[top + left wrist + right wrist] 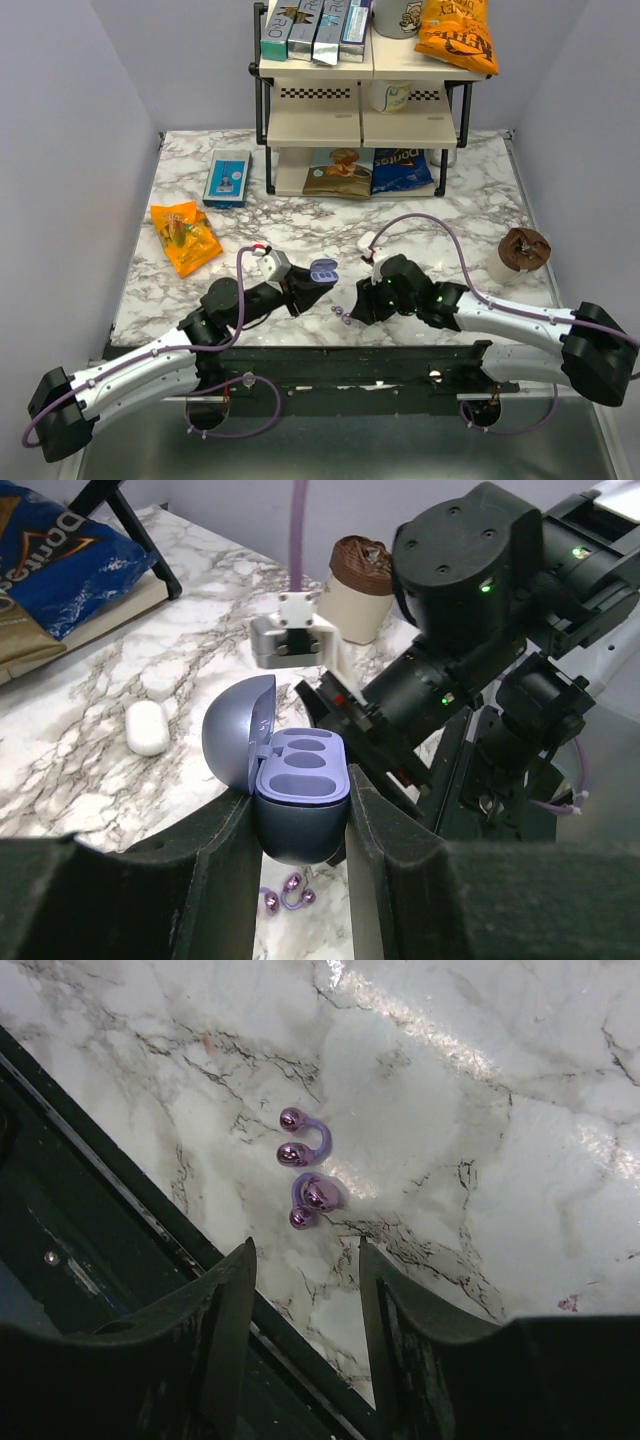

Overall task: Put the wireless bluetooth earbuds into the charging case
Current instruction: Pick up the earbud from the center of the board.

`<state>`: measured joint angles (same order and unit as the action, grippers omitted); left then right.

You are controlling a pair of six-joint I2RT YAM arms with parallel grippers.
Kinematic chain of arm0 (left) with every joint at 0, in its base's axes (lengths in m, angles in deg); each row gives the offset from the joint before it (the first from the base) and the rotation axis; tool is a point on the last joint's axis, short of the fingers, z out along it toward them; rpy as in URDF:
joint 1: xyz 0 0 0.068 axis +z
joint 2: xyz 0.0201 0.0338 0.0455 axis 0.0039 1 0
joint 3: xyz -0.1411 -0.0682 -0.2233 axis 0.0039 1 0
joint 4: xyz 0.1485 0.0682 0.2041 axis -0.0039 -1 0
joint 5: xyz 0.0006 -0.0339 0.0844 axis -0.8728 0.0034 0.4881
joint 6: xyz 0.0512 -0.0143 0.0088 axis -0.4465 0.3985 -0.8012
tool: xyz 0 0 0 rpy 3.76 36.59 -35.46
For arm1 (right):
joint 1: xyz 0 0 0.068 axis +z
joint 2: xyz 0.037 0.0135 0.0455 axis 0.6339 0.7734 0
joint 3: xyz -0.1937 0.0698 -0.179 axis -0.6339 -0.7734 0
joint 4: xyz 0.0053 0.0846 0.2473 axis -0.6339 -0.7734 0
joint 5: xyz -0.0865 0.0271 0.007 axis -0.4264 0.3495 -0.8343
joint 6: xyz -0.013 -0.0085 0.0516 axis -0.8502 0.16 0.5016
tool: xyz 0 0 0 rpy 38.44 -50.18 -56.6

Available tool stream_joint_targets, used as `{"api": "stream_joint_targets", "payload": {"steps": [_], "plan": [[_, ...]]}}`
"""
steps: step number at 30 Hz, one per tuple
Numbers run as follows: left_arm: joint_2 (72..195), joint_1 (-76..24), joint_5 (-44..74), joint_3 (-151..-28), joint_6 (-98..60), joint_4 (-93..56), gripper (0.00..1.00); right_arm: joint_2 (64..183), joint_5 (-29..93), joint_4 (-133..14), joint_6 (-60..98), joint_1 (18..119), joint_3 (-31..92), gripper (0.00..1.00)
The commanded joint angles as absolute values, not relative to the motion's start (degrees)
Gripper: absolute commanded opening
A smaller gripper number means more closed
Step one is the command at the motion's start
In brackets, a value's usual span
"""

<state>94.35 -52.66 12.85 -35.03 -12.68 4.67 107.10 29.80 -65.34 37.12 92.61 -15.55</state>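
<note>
Clamped tight between the fingers of the left gripper (300, 815): the charging case (300, 780), lid swung open. Lying together on the marble table (460, 215), just beyond its near edge and the black rail (90, 1210): the wireless bluetooth earbuds (305, 1170). Hovering low just to the right of them, the right gripper (305, 1255), jaws partly open, holding nothing. Open marble far and right of the buds.

Bright, even light falls from above. In the right wrist view a white glare streak crosses the marble table (440, 1040) beyond the jaws, and the earbuds (314, 1193) just ahead of them carry pinpoint highlights. The 2 wrist views show their own fingers (215, 870) dark and soft-focused. The charging case (300, 810) between the left jaws has a soft sheen. Shadows are faint.
</note>
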Motion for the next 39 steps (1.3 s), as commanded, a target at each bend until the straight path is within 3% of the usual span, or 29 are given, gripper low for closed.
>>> {"api": "stream_joint_targets", "payload": {"steps": [1, 22, 39], "plan": [[93.5, -55.1, 17.4, -34.6, -12.3, 5.5, 0.00, 110.5, 30.4, -62.4, 37.5, 92.6, -13.1, 0.54], [89.1, -56.8, 19.8, -33.7, -12.6, 1.0, 0.00, 122.0, 31.4, -59.6, 33.8, 92.6, -10.1, 0.57], [89.0, -57.2, 19.9, -32.7, -11.9, 2.1, 0.00, 124.7, 34.4, -59.4, 32.4, 92.6, -9.7, 0.49]]}}
